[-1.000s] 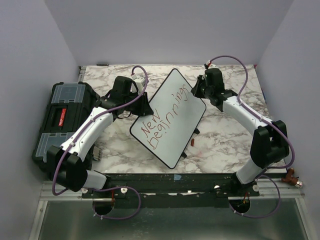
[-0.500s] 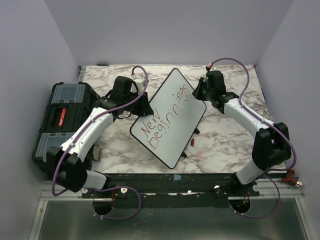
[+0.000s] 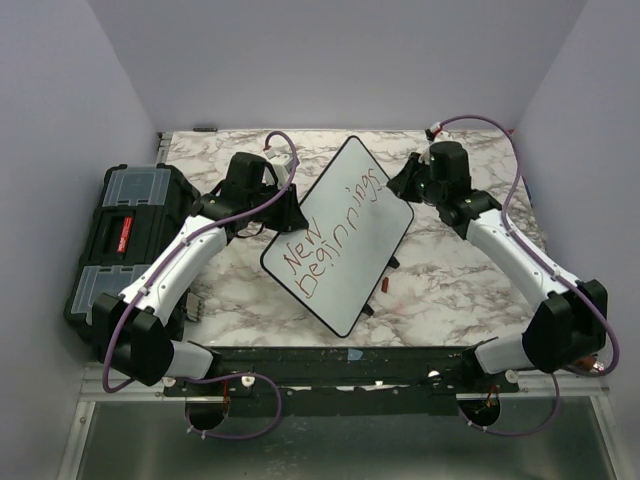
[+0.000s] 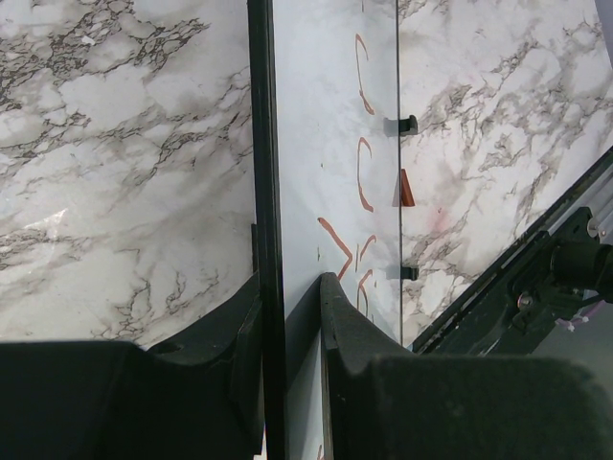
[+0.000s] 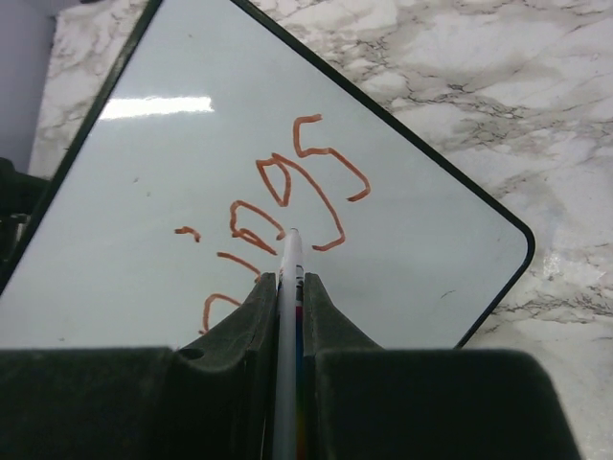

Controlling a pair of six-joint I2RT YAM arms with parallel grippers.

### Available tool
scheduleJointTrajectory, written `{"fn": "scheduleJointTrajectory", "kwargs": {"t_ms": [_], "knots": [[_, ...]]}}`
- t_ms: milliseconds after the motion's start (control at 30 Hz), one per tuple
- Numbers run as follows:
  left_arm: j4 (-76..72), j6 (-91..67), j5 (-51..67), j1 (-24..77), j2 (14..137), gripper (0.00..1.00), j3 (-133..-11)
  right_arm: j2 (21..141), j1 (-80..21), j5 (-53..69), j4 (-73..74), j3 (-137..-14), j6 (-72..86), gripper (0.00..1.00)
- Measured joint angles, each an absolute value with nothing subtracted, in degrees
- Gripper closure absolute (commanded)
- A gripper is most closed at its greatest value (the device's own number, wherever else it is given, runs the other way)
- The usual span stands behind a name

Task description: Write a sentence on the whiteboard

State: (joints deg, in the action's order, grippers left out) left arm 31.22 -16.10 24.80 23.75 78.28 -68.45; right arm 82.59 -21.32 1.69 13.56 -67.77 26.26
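Observation:
The whiteboard (image 3: pixel 345 250) lies tilted on the marble table, with the sentence (image 3: pixel 330 230) in red reading "New Beginnings" in two lines. My left gripper (image 3: pixel 291 211) is shut on the board's black-framed left edge (image 4: pixel 265 192), one finger on each side. My right gripper (image 3: pixel 403 184) stands at the board's upper right edge, shut on a white marker (image 5: pixel 289 257). The marker's tip points at the board (image 5: pixel 421 240) over the last red letters (image 5: pixel 306 182). Whether the tip touches the surface is unclear.
A black toolbox (image 3: pixel 130 240) sits at the table's left edge beside the left arm. A small red cap (image 3: pixel 384 284) lies on the marble (image 3: pixel 450 270) by the board's lower right side, and shows as cap (image 4: pixel 404 189). Walls close in the back and sides.
The right arm has swung to the right, its wrist drawing back a little from the board's upper right edge. The left gripper and the board have stayed put.

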Motion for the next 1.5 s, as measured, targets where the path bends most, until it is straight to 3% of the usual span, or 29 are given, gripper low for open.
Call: {"fn": "scheduleJointTrajectory", "kwargs": {"t_ms": [433,667,1167,1500], "knots": [[31.20,-16.10,24.69,23.77,78.28,1.00,-68.42,69.14,-23.14,8.27,17.10,-58.24,30.57,0.99],[31.16,-16.10,24.67,23.75,78.28,1.00,-68.38,63.66,-31.70,8.97,18.79,-53.01,33.71,0.99],[30.98,-16.10,24.67,23.77,78.48,1.00,-68.38,60.27,-52.95,-1.63,20.99,-48.56,36.64,0.99],[30.61,-16.60,24.64,23.75,79.13,1.00,-68.66,57.36,-54.70,-11.18,25.21,-48.36,35.88,0.99]]}}
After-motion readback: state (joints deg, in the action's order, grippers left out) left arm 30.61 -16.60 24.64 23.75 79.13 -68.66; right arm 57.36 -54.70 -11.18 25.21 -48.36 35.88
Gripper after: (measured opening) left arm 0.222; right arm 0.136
